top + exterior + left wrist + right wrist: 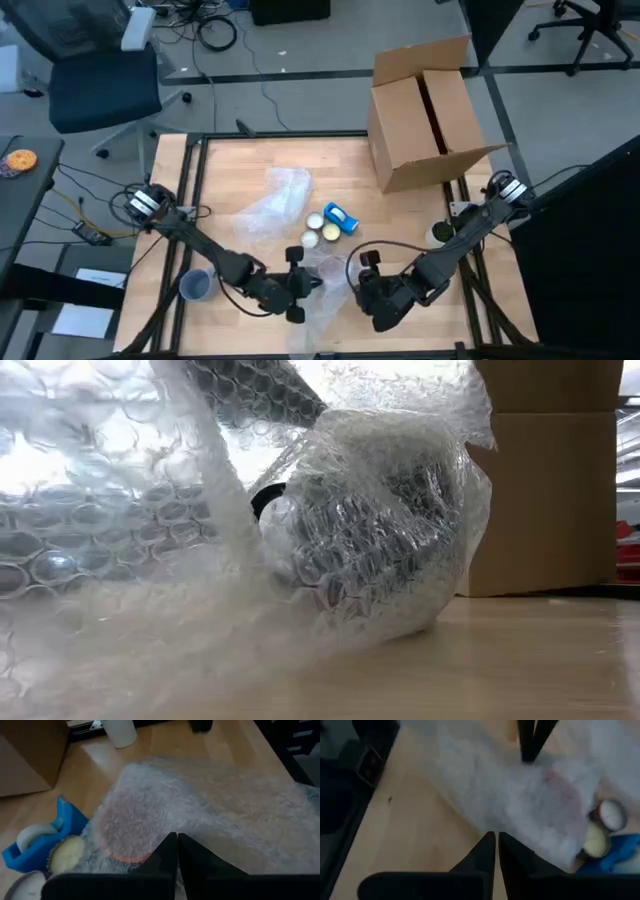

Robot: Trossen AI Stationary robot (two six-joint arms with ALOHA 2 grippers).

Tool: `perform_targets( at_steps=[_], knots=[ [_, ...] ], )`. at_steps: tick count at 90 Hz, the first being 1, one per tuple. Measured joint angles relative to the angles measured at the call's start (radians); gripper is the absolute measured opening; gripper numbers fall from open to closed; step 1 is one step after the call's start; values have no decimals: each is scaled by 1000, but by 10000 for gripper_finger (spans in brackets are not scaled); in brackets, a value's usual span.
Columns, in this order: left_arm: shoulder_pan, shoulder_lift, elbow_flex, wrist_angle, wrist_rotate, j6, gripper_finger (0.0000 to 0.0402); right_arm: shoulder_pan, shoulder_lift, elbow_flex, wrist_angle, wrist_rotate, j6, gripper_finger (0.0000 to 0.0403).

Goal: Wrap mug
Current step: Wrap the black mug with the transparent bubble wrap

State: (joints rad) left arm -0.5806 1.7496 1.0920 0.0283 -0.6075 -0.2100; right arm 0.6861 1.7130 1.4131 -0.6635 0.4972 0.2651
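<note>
The mug [127, 827] lies near the table's front middle, under a sheet of clear bubble wrap [330, 272]. It shows only as a reddish shape through the wrap, and as a dark bulk [375, 525] in the low view. My left gripper [297, 283] is at the wrap's left side and shut on it. My right gripper [368, 278] is at the wrap's right side, shut but empty. The wrap's lower part rests on the table. My left gripper pinches the bubble wrap [175, 827] between its two fingers, right beside the covered mug, coming from the table's left. How many layers it has cannot be seen. My right gripper holds nothing between its two fingers, just off the wrap's edge, coming from the table's right; the wrap lies beyond the fingertips on the table.
A second crumpled sheet of bubble wrap [275, 200] lies behind. Next to it are a blue tape dispenser [341, 217] and small round containers with pale tops. An open cardboard box [425, 115] stands far right, a white cup [437, 233] at the right, a blue cup [195, 285] near left.
</note>
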Motion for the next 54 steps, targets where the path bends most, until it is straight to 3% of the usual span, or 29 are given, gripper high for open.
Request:
perform_targets(
  at_steps=[13,26,54],
  knots=[
    [6,0,0,6,10,0,0,-30,1,10,36,86,-67,0],
    [5,0,0,15,16,23,0,-114,19,-9,75,78,-76,0],
    [-6,-18,29,-59,19,26,0,-234,153,-17,160,-194,-143,0]
  ],
)
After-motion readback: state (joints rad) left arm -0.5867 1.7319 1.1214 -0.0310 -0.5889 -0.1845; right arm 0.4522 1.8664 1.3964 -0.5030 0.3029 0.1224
